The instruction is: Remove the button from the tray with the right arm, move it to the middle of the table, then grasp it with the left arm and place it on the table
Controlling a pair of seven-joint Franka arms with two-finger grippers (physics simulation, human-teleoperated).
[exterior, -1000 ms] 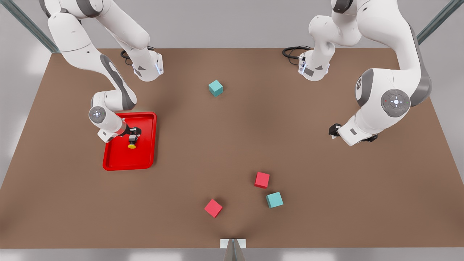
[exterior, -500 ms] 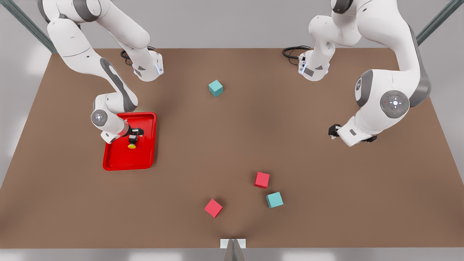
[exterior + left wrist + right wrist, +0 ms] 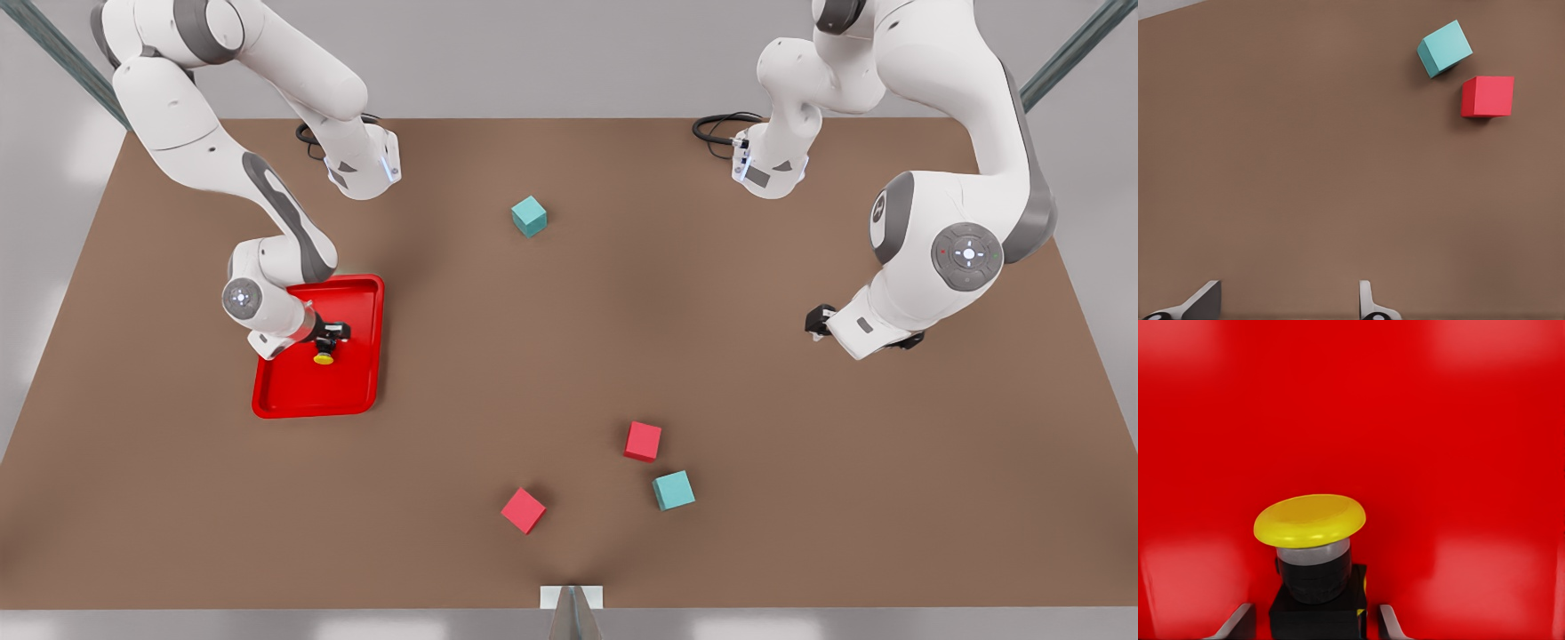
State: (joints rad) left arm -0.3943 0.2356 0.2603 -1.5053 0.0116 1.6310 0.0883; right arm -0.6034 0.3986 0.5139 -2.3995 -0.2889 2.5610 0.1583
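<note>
Right gripper (image 3: 326, 339) low in tray (image 3: 356, 391), fingers (image 3: 1238, 623) apart astride button (image 3: 1313, 553) body (cap clear); close squarely before lifting. Left gripper (image 3: 816, 322) waits, spread.

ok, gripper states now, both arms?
Right gripper: jaws open, straddling the button in the tray, not closed on it.
Left gripper: jaws open, holding nothing, waiting above the table.

You have two glossy white arms (image 3: 942, 53) with grey joint bands, round grey wrist caps (lit dots), black cables (image 3: 716, 133) at the bases.
</note>
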